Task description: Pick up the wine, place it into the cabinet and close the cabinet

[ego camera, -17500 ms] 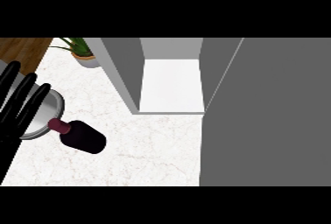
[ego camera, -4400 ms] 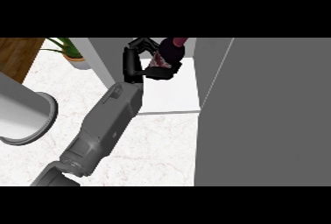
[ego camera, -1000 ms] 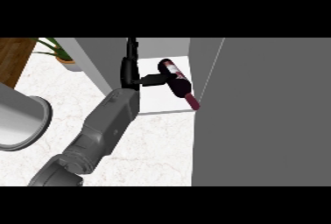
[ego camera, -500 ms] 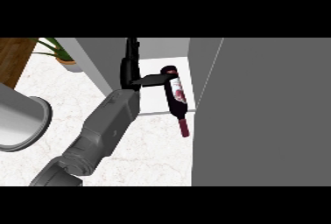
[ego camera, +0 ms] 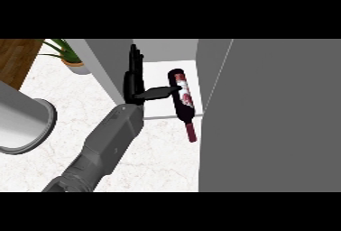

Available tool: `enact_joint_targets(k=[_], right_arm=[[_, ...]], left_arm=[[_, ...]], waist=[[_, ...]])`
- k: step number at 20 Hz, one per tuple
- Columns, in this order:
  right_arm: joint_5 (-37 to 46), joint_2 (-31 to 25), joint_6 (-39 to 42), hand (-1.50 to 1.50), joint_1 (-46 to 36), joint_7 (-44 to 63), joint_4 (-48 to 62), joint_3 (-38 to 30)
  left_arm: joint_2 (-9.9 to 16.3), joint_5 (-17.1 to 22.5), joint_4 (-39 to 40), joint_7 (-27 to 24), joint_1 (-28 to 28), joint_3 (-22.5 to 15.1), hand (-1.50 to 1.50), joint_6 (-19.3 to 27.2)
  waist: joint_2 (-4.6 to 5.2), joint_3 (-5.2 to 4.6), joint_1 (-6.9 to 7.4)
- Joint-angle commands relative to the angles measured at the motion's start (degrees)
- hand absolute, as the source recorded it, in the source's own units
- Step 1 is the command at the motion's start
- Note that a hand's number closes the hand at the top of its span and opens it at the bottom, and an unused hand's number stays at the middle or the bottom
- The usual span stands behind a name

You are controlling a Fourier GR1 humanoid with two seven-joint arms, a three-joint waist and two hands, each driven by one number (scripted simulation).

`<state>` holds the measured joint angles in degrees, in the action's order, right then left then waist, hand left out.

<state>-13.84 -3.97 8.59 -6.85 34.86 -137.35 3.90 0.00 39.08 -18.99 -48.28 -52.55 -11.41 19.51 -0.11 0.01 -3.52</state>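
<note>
1. One grey forearm (ego camera: 106, 144) comes up from the lower left of the head view and runs diagonally toward the open cabinet (ego camera: 170, 92); judging by that and the thumb on its right side, this looks like the left arm.
2. Its black hand (ego camera: 135, 81) stands edge-on against the cabinet's left wall, fingers straight and pointing away from the robot, held together rather than curled.
3. The thumb (ego camera: 158, 92) juts out sideways to the right, and its tip meets the side of the wine bottle (ego camera: 184, 101). Nothing wraps round the bottle; the hand is spread, only touching it.
4. The wine bottle lies lengthwise on the cabinet's white floor, its base deeper inside and its dark red neck pointing out toward the robot, past the front lip of the shelf and over the marbled bench (ego camera: 160, 153).
5. The bottle sits just beside the grey cabinet door (ego camera: 273, 117), which stands open along the right.
6. A round grey-white object with a dark rim stands at the left edge; no second arm is in sight.
7. A potted plant (ego camera: 66, 56) stands at the upper left on the bench.
</note>
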Motion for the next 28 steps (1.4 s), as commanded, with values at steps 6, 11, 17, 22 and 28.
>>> enact_joint_targets(k=[6,11,17,22,28], right_arm=[[-0.56,-1.21,-0.78,-1.50,-0.12,0.00,-2.47,-3.36],[-2.79,-2.69,-2.23,-1.50,-0.69,3.93,-5.45,-5.18],[-2.27,-2.53,1.21,-1.50,0.47,-3.00,0.91,-6.23],[-6.02,-3.52,1.04,-1.50,5.73,1.27,-8.51,-6.63],[-1.42,-1.69,-0.89,-1.50,4.02,0.58,-6.32,-3.16]], left_arm=[[0.00,7.56,-25.00,3.58,14.82,-19.15,-1.50,14.63],[0.00,5.95,-35.95,2.75,23.03,-26.54,-1.50,20.95],[0.00,-0.01,-47.10,5.84,29.07,-29.45,-1.50,25.09],[1.90,-2.11,-57.36,7.05,36.09,-31.89,-1.50,27.44],[4.97,-8.08,-67.81,11.13,43.75,-36.05,-1.50,33.82]], waist=[[-0.18,-0.01,2.94],[-0.16,-0.01,3.34],[0.01,0.00,3.65],[-0.08,0.00,3.38],[-0.02,-0.01,3.51]])
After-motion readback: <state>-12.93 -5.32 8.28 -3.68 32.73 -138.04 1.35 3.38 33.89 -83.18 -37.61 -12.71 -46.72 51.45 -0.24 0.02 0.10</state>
